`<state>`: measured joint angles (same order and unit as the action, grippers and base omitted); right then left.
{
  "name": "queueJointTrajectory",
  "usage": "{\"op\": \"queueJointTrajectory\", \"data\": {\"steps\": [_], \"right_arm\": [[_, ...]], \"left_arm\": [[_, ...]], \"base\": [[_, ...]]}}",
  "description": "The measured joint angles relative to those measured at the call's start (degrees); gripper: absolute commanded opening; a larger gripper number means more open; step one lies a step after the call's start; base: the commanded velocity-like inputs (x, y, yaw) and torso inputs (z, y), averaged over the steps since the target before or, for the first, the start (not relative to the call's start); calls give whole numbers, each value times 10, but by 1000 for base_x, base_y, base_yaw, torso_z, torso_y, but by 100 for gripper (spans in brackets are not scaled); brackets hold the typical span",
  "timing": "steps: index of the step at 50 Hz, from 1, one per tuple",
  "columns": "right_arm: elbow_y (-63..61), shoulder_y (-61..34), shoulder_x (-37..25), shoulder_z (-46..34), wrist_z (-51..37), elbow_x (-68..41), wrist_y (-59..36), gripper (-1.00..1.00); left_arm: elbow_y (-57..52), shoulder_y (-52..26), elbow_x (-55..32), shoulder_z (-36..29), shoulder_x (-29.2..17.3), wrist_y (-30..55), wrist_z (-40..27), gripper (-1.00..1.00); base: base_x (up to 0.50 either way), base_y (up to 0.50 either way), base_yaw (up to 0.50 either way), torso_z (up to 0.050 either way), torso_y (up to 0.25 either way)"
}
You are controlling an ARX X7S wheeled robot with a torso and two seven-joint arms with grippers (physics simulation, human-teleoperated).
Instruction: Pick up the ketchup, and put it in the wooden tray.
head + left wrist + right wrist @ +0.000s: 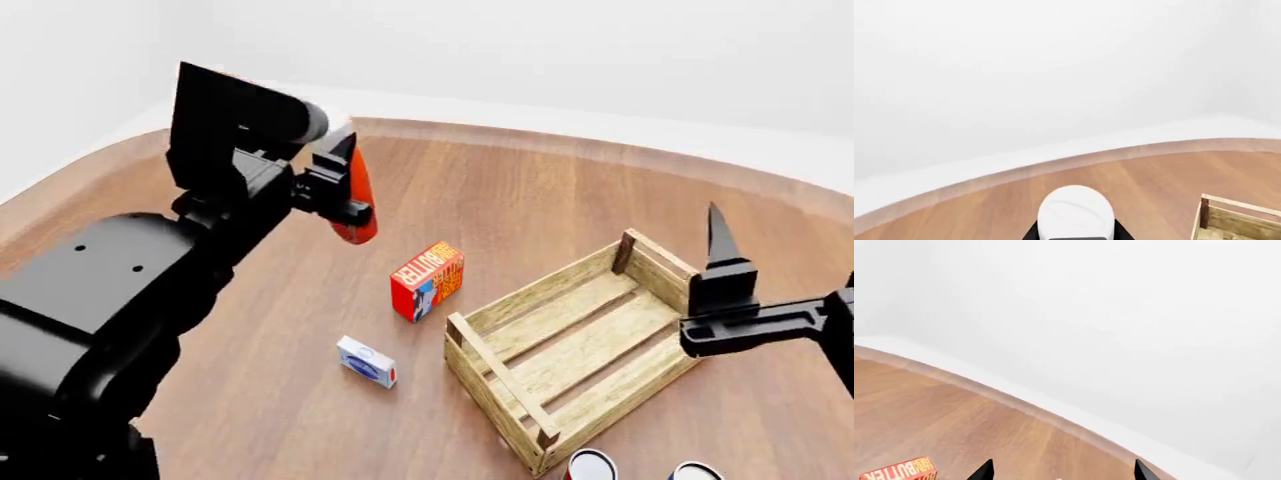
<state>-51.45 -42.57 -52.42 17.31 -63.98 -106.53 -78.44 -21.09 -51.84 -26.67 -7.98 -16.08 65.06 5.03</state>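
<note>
L gripper (344, 190) clamps ketchup (358, 205) mid-air, left of tray (574, 345); R gripper (1061, 472) spread wide, empty.

left fingers (336, 190) gripping ketchup (358, 205), wooden tray (514, 395)

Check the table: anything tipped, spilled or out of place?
Nothing spilled or broken. The ketchup is off the table, held in the left gripper and tilted. The butter box stands on edge and a small white box lies flat beside the wooden tray, which holds nothing. The right gripper hangs open.
</note>
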Motion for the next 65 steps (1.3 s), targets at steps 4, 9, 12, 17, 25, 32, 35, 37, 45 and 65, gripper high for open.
{"op": "queueJointTrajectory", "data": {"steps": [4, 9, 12, 17, 25, 32, 35, 37, 45, 65], "right_arm": [[-4, 39, -43, 73, -47, -77, 13, 100], [-2, 104, -74, 195, -114, -182, 5, 100], [1, 160, -81, 290, -151, -245, -9, 100], [7, 266, -79, 461, -192, -333, -37, 100], [17, 415, -60, 701, -219, -436, -77, 100], [17, 521, -33, 877, -180, -467, -96, 100], [15, 559, -18, 944, -140, -460, -101, 100], [14, 585, -5, 992, -100, -446, -104, 100], [1, 663, 60, 1152, 127, -329, -110, 100], [-29, 737, 174, 1330, 576, -36, -107, 100]], "left_arm": [[37, -51, -6, -29, 29, 15, 7, -100], [79, -99, -10, -67, 62, 23, 16, -100], [107, -122, -11, -90, 82, 20, 21, -100], [159, -152, -18, -130, 111, 0, 27, -100], [264, -201, -90, -236, 138, -81, 0, -100], [384, -269, -228, -402, 149, -221, -37, -100], [430, -301, -307, -495, 152, -293, -52, -100], [454, -318, -357, -552, 154, -337, -59, -100], [517, -358, -496, -701, 158, -460, -80, -100], [581, -354, -625, -811, 160, -579, -95, -100]], "base": [[0, 0, 0, 0, 0], [0, 0, 0, 0, 0], [0, 0, 0, 0, 0], [0, 0, 0, 0, 0], [0, 0, 0, 0, 1], [0, 0, 0, 0, 0], [0, 0, 0, 0, 0], [0, 0, 0, 0, 0], [0, 0, 0, 0, 1], [0, 0, 0, 0, 0]]}}
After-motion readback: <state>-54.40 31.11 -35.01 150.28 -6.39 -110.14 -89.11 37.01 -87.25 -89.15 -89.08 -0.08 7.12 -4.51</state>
